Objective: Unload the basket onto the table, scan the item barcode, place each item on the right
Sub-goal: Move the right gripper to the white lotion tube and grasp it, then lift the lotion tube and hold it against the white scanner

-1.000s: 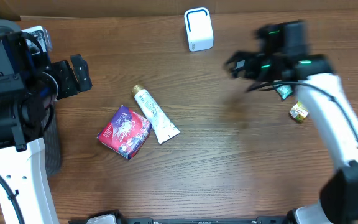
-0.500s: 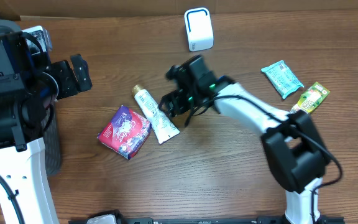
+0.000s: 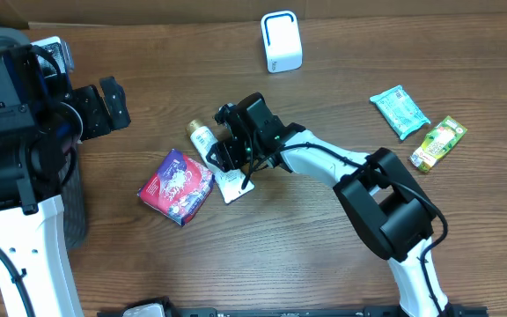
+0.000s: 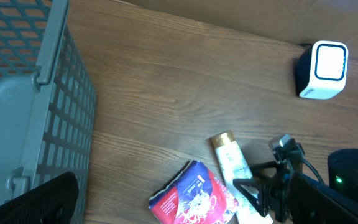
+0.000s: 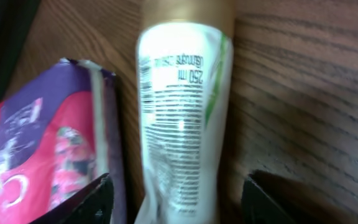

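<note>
Right wrist view: tube (image 5: 182,118) blurred, fine print probably unreadable, lower end cut by bottom edge. Overhead centre: tube middle hidden under right gripper (image 3: 225,154).

Bench (image 4: 179,81): brown wood grain, filling most of the view.
Basket (image 4: 55,93): grey mesh, at the left edge, with a plain grey rim.
White box (image 4: 324,70): upright at the upper right, its face outlined in blue, well apart from the other items.
Tube (image 4: 230,160): white with a gold cap, lying flat, cap towards the far side.
Packet (image 4: 194,198): red and purple, lying just left of the tube, partly cut by the lower edge.
Right end effector (image 4: 253,180): black, reaching in from the lower right, fingers spread either side of the tube's lower part; a green light glowed on the arm behind it.
</note>
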`<action>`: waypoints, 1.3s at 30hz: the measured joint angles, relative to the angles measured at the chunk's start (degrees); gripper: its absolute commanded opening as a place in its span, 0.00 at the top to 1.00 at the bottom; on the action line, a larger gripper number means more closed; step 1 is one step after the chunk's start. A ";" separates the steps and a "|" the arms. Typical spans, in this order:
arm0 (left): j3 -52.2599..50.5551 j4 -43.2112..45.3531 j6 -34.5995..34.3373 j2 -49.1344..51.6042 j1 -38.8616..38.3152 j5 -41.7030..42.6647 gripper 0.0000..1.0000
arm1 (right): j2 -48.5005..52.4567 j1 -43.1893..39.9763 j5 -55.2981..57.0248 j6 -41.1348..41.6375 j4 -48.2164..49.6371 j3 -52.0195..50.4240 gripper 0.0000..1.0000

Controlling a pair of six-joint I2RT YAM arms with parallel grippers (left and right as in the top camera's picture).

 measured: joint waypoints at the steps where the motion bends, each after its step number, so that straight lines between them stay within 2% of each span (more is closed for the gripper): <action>1: 0.00 0.00 0.00 0.02 0.00 0.00 0.00 | 0.39 0.00 0.00 0.37 -0.24 0.00 0.43; 6: 0.00 0.00 0.00 0.00 0.00 0.00 0.00 | 0.63 -0.09 -0.28 2.16 -2.75 0.55 0.57; 9: 0.00 0.00 0.00 0.00 0.00 0.00 0.00 | 0.63 -0.35 -0.55 2.71 -4.35 0.79 0.82; 10: 0.00 0.00 0.00 0.00 0.00 0.00 0.00 | 0.61 -0.63 -1.33 3.02 -4.57 0.85 0.94; 11: 0.00 0.00 0.00 0.00 0.00 0.00 0.00 | 0.44 -0.96 -2.16 3.06 -4.83 1.05 0.96; 23: 0.00 0.00 0.00 0.00 0.00 0.00 0.01 | -3.13 -10.64 -13.55 3.80 -8.44 0.74 0.96; 27: 0.00 0.00 0.00 0.00 0.00 0.00 0.00 | -10.47 -14.88 -17.55 3.82 -10.38 0.22 0.96; 32: 0.00 0.00 0.00 0.00 0.00 -0.02 0.00 | -24.68 -18.97 -18.64 2.32 -12.07 0.24 0.96; 35: 0.00 0.00 0.00 0.00 0.00 0.00 0.00 | -31.65 -19.28 -17.77 1.42 -13.81 0.37 0.96; 39: 0.00 0.00 0.00 0.00 0.00 0.00 0.00 | -36.20 -18.84 -17.55 0.13 -15.67 0.44 0.96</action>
